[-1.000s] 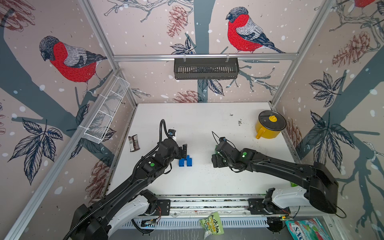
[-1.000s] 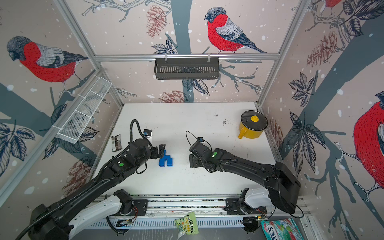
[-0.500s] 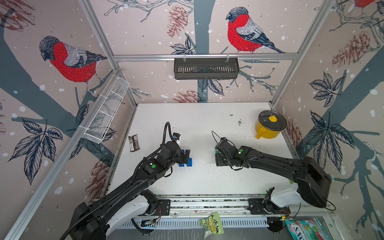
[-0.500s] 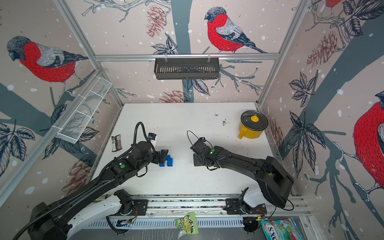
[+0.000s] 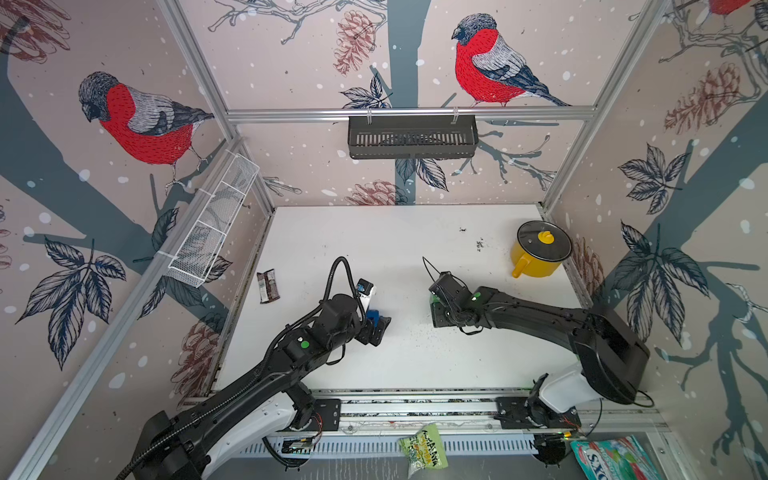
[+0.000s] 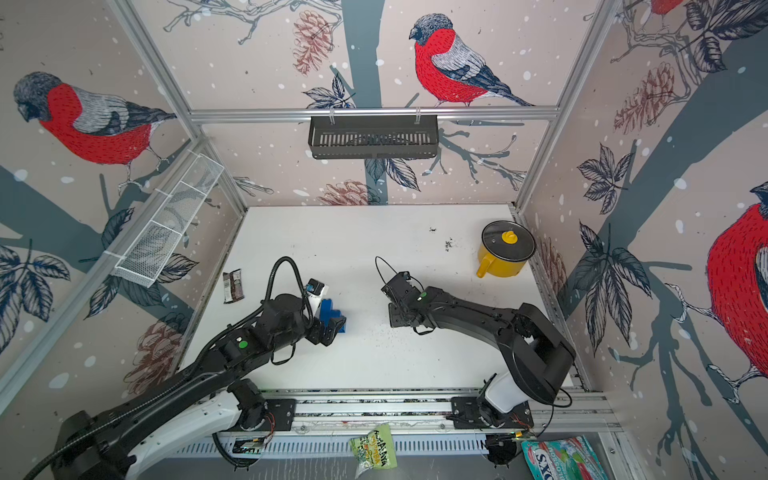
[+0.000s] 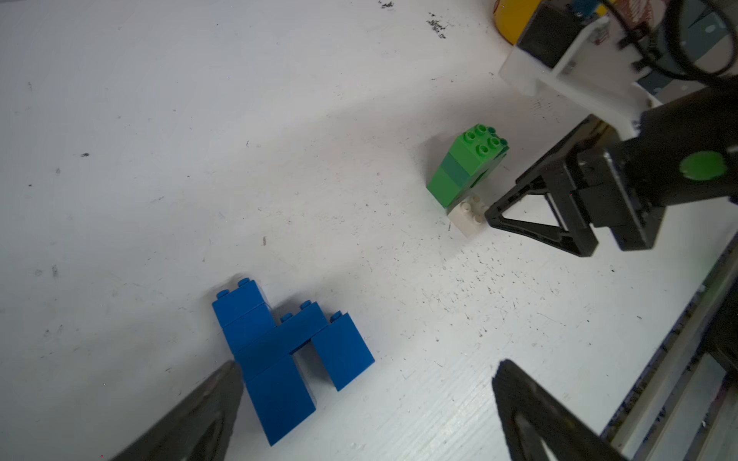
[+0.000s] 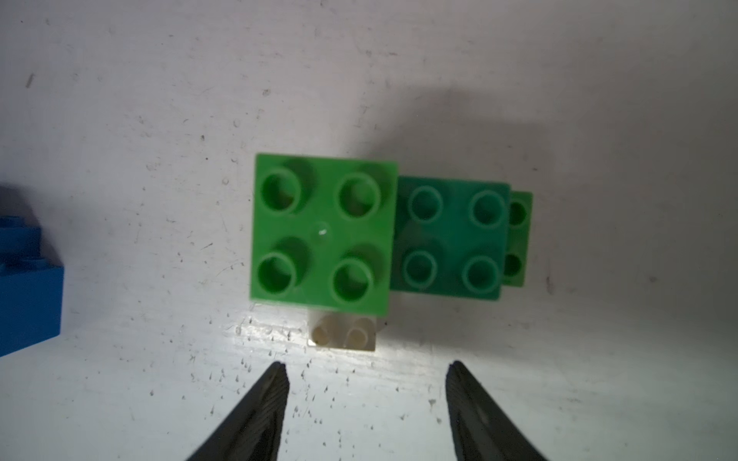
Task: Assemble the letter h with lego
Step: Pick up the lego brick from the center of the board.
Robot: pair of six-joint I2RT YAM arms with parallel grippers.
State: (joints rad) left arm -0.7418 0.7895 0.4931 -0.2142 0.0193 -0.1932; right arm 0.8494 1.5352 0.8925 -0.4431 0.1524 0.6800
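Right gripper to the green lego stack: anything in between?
Yes. A small white brick sits at the foot of the green stack, on the side facing the right gripper, just ahead of its open jaws. In the left wrist view one fingertip is right at that brick. Nothing else visible stands between them.

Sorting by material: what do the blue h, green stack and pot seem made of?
Blue h: likely hard plastic, smooth, moulded studs. Green stack: same plastic, glossy, a highlight on top. Pot: perhaps enamelled metal, glossy yellow wall; lid looks dark glass.
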